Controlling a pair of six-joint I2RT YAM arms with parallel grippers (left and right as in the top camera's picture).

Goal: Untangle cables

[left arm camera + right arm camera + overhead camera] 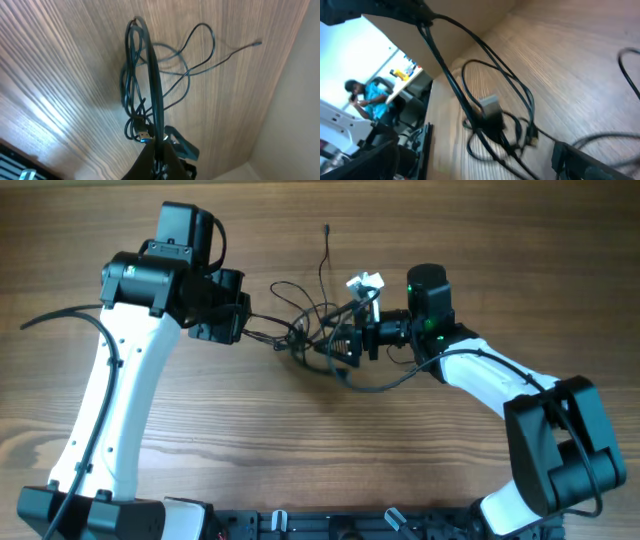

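Note:
The cables (308,332) form a thin black tangle held up above the wooden table between the two arms, with one loose end (326,227) trailing to the far side. My left gripper (244,320) is shut on one strand. In the left wrist view that strand (152,75) runs taut from the left gripper (161,147), and a blue-tipped USB plug (145,135) hangs beside the fingers. My right gripper (346,345) sits at the right side of the tangle. Its jaws stand open and wide in the right wrist view, with cable loops (490,125) and a grey plug (490,105) lying between the right gripper's (476,150) fingers.
A small white piece (365,283) sits just beyond the right gripper. A thick black arm cable (60,315) loops off the left arm. The rig's black base (330,525) lines the near table edge.

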